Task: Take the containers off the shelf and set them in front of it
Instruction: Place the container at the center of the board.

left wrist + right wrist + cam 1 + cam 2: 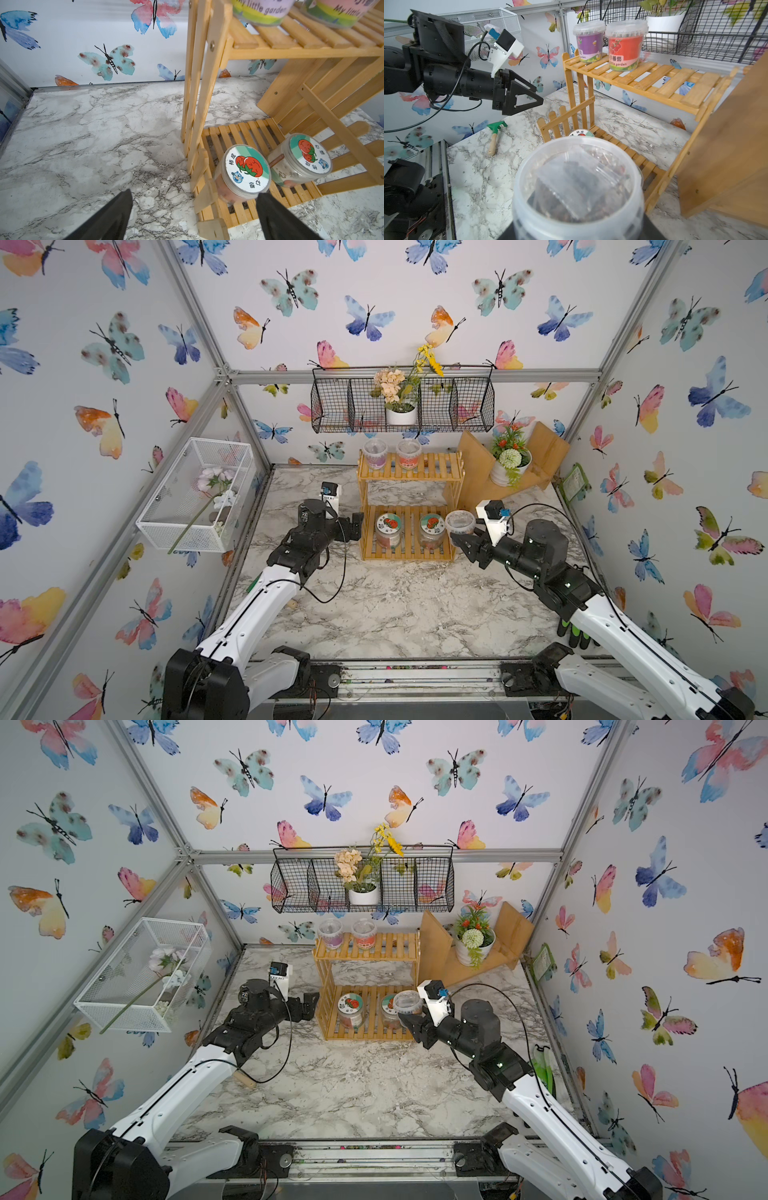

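At the back edge of the counter, near its middle: shelf, two slatted tiers. On the top tier, toward its left end: purple cup and red cup, upright, side by side. On the bottom tier: left jar and right jar, upright, a gap between, fruit lids up.

Grasps the clear cup in the right gripper, jaws clenched on its sides under the lid rim. Holds it upright at the shelf's right end, clear of both tiers, near the right jar; height over the counter hard to judge. Through the lid, in the right wrist view: dark contents.

Hovers the left gripper well above the counter at the shelf's left end, jaws released and spread wide, empty. In the left wrist view: one fingertip in line with the left jar's foot, the other over bare counter, the shelf's low picket rail between them; touching or not, cannot tell.

Near the counter's left edge: rake, lying flat. At the back right corner: board stand bearing a white pot of flowers.
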Tool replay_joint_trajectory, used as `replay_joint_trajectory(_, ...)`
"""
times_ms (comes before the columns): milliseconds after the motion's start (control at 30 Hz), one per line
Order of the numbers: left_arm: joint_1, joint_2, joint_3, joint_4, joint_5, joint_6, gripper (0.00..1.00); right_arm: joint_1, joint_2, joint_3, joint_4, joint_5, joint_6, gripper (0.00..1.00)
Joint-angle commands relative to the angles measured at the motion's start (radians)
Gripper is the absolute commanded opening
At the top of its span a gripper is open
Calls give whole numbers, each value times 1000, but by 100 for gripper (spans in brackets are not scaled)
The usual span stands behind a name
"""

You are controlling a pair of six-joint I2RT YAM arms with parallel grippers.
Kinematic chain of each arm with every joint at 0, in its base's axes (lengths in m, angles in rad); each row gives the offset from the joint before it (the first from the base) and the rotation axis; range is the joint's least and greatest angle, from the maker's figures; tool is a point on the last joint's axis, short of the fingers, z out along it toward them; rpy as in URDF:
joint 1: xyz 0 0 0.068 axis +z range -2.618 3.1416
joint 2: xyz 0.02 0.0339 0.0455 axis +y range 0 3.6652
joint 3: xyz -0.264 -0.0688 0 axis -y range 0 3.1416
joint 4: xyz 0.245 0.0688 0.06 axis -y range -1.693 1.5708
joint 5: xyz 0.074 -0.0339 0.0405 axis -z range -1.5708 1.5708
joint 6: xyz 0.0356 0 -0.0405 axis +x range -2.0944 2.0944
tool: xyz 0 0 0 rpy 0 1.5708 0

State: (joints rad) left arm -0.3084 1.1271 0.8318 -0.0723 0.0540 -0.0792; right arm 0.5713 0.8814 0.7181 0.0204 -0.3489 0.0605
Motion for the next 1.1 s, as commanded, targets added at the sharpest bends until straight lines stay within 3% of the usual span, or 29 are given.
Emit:
replay_joint_trajectory(0, 4, -2, 11, -7, 3, -12, 99, 9, -26, -50, 81, -50, 24, 52)
replay_joint_trajectory(500, 3, -28, -5, -35, 0, -9, 99, 87, -44, -329, 326, -32, 64, 53)
replay_joint_trajectory(1067, 3, -89, -94, -6, -19, -7, 99, 196, 250, -472, 677, 127, 97, 55)
